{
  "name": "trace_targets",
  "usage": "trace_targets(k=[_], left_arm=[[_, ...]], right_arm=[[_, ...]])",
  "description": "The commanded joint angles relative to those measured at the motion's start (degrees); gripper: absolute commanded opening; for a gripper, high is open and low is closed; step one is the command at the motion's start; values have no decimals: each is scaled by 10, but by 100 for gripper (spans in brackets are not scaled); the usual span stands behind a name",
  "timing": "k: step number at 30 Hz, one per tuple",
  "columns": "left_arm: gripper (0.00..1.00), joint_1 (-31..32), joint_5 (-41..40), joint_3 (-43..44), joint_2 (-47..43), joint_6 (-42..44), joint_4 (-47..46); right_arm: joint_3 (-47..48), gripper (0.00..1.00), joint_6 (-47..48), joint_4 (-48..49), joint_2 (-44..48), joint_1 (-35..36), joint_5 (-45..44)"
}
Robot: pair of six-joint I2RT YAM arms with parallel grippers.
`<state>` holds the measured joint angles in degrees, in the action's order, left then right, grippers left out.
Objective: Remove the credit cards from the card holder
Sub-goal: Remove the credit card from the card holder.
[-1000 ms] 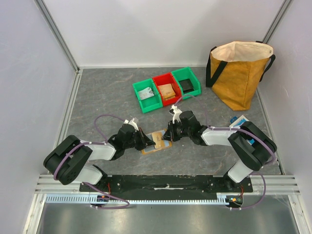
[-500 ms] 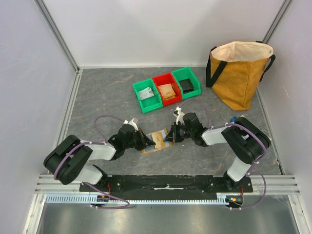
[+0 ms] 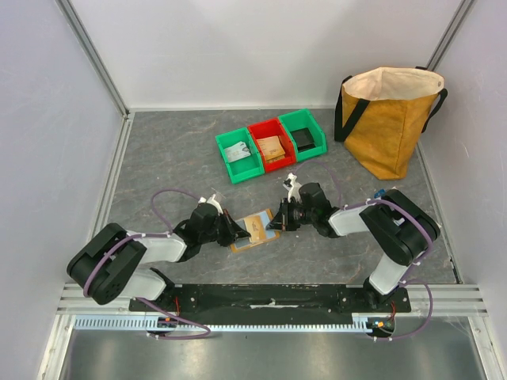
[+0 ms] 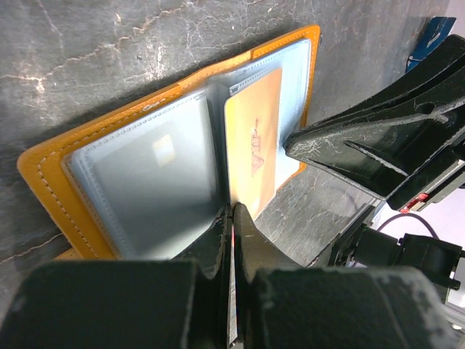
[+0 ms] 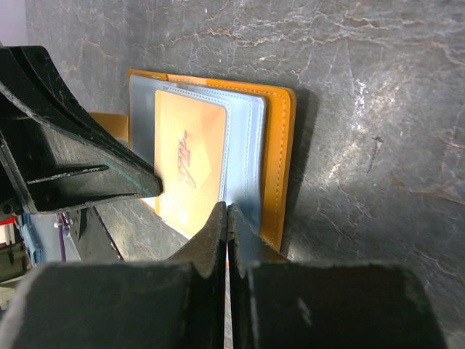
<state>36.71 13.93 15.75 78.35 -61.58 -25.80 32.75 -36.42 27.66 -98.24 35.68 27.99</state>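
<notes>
Ideally the closed right claw anchors the three o'clock edge of the open tan-orange leather card holder (image 3: 253, 230) on the grey worktop (image 3: 174, 158) while the closed left claw draws the orange plastic card (image 5: 190, 167) toward nine o'clock.

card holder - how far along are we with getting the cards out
Done: the card holder lies open. In hand: the left gripper and right gripper are both closed at opposite edges of its sleeves, by the orange VIP card; whether either actually pinches a card is unclear. Left: the orange VIP card and a grey card sit in their clear sleeves, so no card is out yet.
</notes>
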Motion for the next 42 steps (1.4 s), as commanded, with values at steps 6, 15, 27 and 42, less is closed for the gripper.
trace_targets(k=[6,15,27,42], left_arm=[[2,-1,6,10,12,-4,9],[2,-1,5,14,15,-4,4],[8,-1,-7,3,3,-19,-1],[17,-9,-8,-8,12,-37,-41]], right_arm=[[-17,4,2,39,24,-11,43],[16,8,-25,83,-5,-11,97],[-6,7,-23,40,-65,-11,71],[3,5,24,-46,-59,-11,24]])
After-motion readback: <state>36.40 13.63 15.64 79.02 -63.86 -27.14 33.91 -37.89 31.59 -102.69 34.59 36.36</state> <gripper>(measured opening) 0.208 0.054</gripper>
